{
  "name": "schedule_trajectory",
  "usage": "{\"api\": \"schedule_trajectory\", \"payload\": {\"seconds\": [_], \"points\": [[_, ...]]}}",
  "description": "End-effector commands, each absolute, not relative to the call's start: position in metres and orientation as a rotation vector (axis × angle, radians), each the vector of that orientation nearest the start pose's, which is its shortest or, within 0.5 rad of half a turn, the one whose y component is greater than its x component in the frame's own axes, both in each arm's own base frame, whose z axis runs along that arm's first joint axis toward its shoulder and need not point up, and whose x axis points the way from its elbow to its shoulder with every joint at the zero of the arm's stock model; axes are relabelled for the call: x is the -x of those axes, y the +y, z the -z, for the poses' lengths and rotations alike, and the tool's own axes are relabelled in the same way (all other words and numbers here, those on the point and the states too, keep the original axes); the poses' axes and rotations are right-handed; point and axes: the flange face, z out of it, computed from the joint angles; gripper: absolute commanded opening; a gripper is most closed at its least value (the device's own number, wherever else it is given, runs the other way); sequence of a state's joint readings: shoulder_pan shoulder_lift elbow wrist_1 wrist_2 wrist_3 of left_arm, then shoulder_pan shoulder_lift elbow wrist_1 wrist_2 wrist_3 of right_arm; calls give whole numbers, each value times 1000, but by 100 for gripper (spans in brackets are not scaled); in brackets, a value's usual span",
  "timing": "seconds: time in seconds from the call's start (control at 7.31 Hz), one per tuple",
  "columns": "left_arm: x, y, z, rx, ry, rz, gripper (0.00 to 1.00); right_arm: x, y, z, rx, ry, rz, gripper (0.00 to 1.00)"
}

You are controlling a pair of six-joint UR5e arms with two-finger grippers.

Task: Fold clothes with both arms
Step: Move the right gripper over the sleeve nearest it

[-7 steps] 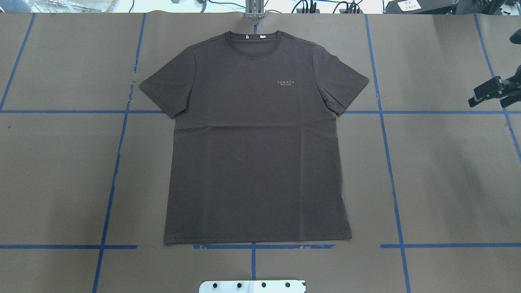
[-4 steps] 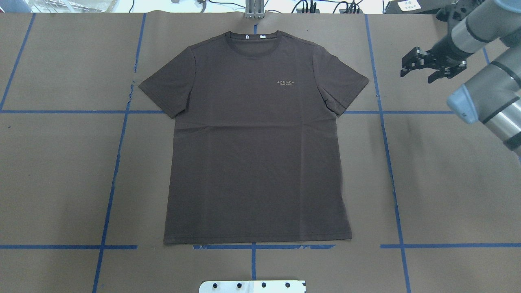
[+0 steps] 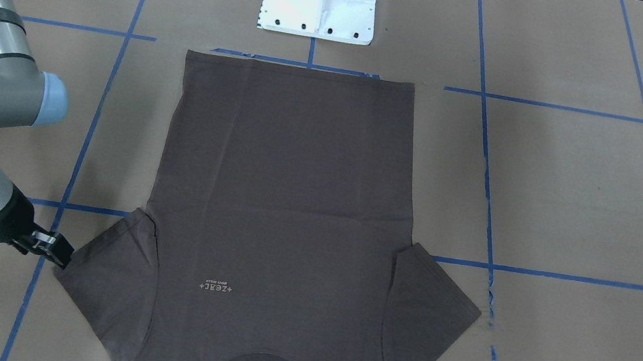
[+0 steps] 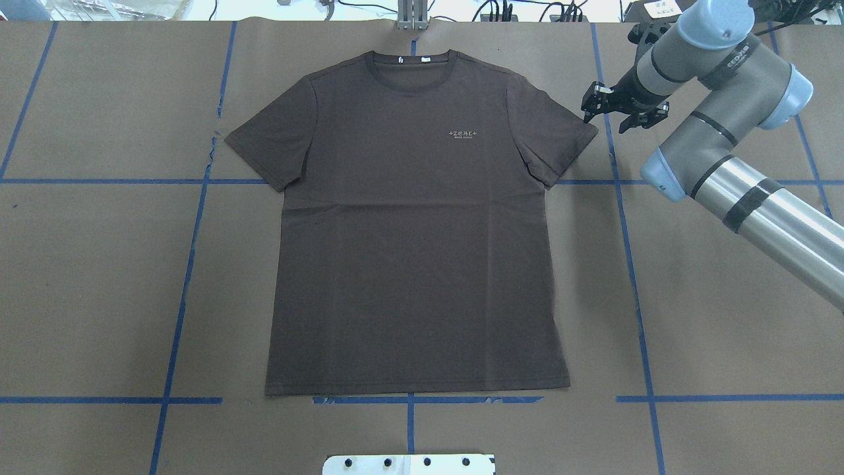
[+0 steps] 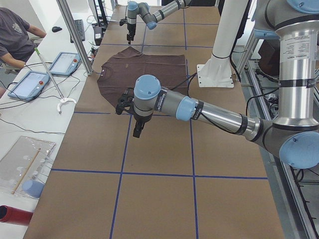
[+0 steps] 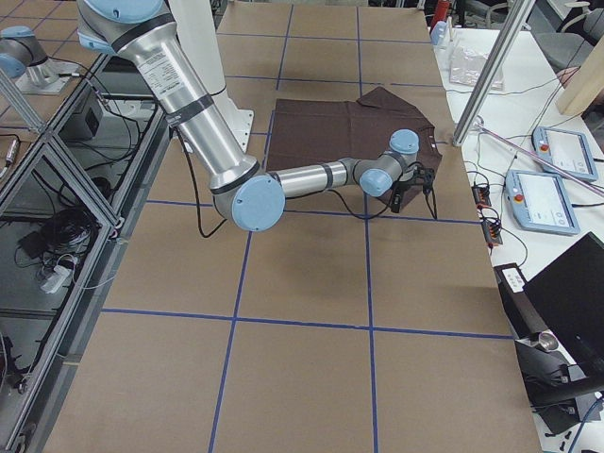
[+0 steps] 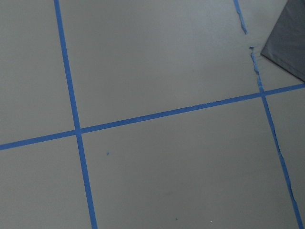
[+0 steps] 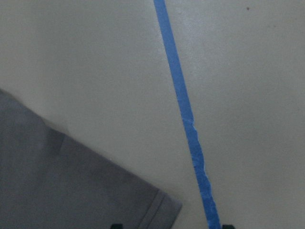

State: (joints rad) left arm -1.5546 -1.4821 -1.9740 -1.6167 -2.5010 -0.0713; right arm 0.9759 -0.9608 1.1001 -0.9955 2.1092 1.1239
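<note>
The dark T-shirt (image 4: 415, 251) is lying flat and unfolded mid-table as the right gripper (image 4: 620, 113), fingers spread wide and empty, is hovering just beside its right sleeve (image 4: 557, 142). The left gripper (image 5: 133, 119) is hanging high up, well away from the shirt, and its opening cannot be told. The fold looks unstarted, and the next move likely calls for pinching the sleeve edges.

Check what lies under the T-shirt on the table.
The T-shirt lies flat on brown paper. A blue tape line runs in under one sleeve and comes out past the other; its middle stretch, and anything else beneath the fabric, is covered.
</note>
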Motion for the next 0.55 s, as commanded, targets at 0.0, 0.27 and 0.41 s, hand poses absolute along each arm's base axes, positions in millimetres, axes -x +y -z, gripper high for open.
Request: {"api": "schedule_trajectory", "payload": {"seconds": [0.0, 0.27, 0.41], "points": [[46, -448, -481, -296, 933, -109, 100, 379, -688, -465, -52, -835, -308, 70], [46, -449, -481, -296, 931, -111, 100, 379, -689, -465, -52, -834, -308, 57], [46, -448, -481, -296, 931, -111, 100, 380, -689, -464, -52, -834, -308, 45]]}}
